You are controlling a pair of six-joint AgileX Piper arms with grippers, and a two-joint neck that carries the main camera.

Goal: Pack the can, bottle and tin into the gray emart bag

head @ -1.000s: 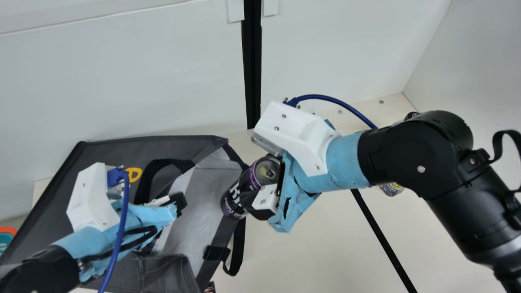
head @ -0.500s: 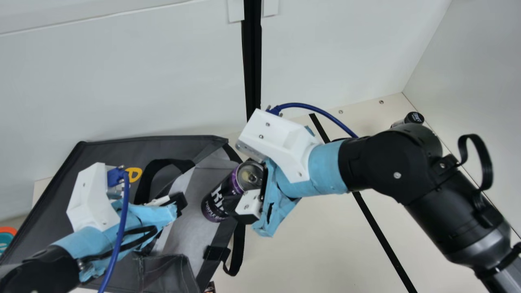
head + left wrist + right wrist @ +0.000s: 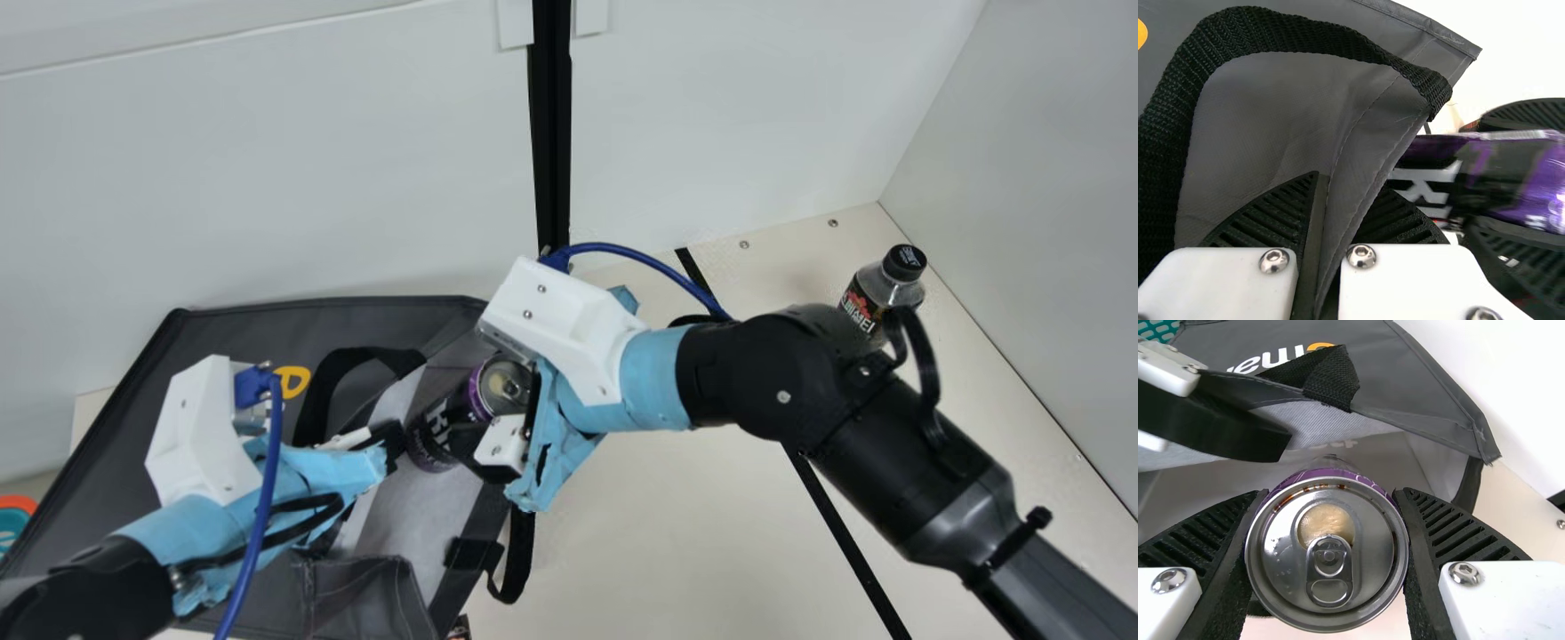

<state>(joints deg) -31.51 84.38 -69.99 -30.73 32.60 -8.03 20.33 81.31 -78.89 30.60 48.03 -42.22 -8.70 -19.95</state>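
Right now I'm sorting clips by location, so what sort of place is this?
Probably a robot lab or test booth: pale panels stand behind the table, and a left arm and a right arm, both with blue cables, are posed over a bag.

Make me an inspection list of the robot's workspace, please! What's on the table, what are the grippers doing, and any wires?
Surface: cream table with a black line across it.
Job's things: purple can at the open mouth of the gray bag; bottle standing upright.
Clutter: orange-and-teal thing at the main view's left edge.
Grippers: left gripper, jaws shut on the bag's edge; right gripper, jaws around the can.
Cables: blue cable on each arm.
Surroundings: pale walls, black post.
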